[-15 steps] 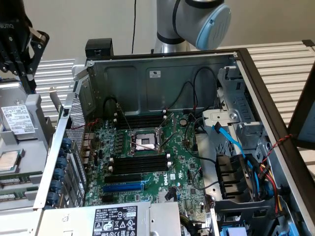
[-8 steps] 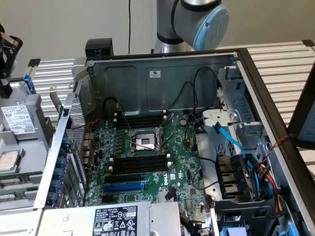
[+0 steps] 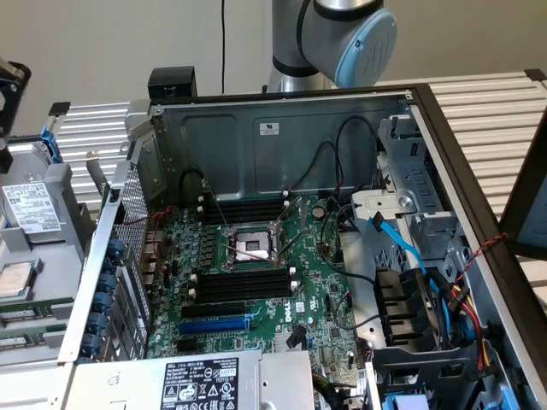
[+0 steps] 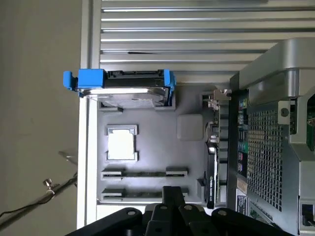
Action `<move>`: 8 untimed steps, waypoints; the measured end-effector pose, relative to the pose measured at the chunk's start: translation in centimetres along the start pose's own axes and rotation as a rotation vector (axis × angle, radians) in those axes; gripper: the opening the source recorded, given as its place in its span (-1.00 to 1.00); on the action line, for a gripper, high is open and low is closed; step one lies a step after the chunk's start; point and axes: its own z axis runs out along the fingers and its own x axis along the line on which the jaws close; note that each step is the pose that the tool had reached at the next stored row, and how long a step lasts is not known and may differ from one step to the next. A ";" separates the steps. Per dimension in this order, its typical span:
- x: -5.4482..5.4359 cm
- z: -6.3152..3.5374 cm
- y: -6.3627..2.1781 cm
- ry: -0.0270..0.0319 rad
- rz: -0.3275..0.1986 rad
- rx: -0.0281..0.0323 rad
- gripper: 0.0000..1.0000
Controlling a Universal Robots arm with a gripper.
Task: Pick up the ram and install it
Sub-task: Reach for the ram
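1. The gripper (image 4: 172,190) hung over the grey tray (image 4: 157,150), outside the computer case (image 3: 282,141). The tray sat at the exterior view's left of the case.
2. The fingers (image 4: 167,197) were drawn together with almost no gap, and nothing showed clamped between them.
3. Two sticks lay flat in parallel grooves of the tray. One ram stick (image 4: 145,173) lay next to the processor chip (image 4: 121,146), clear of the fingers.
4. The second ram stick (image 4: 130,194) lay in the groove farther from the chip — in the wrist view the fingertips overlapped it near its right end. Whether they touched it or were above it, I could not tell.
5. The hard drive (image 4: 123,91) in its blue carrier sat beyond the chip, well apart from the fingers.
6. The black memory slots (image 3: 248,282) lay on the motherboard inside the case — well apart from the tray.
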 end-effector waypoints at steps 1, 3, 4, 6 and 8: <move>0.0 0.00 0.00 0.0009 -0.019 0.0003 -0.76; 0.0 0.00 0.00 0.0027 -0.055 0.0011 -0.76; 0.0 0.00 0.00 0.0036 -0.073 0.0014 -0.76; 0.0 0.00 0.00 0.0053 -0.109 0.0021 -0.76; 0.0 0.00 0.00 0.0071 -0.145 0.0028 -0.76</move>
